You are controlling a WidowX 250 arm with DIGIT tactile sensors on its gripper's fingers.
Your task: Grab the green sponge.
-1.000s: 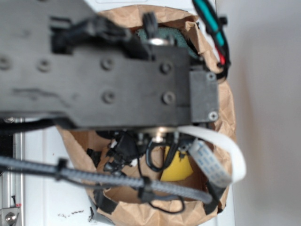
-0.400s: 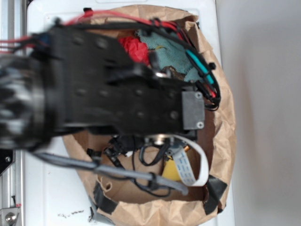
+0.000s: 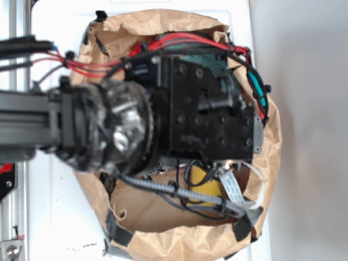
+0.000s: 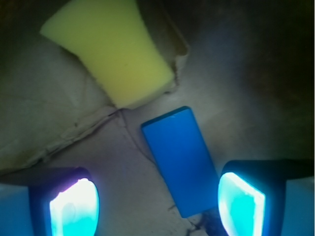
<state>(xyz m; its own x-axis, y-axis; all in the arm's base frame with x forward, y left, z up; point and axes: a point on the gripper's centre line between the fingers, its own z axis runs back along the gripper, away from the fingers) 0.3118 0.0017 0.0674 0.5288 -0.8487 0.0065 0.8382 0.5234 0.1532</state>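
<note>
The green sponge, a yellow trapezoid of foam, lies flat on the brown paper floor at the upper left of the wrist view. My gripper is open, and its two glowing pads sit at the bottom corners, well short of the sponge. Nothing is held between them. The lower end of a blue block reaches between the pads, close to the right one. In the exterior view only a yellow patch of the sponge shows under the cables. The black arm hides the gripper's fingers there.
Everything sits inside a crumpled brown paper bag with raised walls, on a white surface. A teal cloth lies at the bag's far side, mostly under the arm. Cables and a white ribbon hang over the sponge.
The arm has swung across the bag towards the right, and its motor housing now shows at the left. Cables now cover more of the yellow sponge in the exterior view.
</note>
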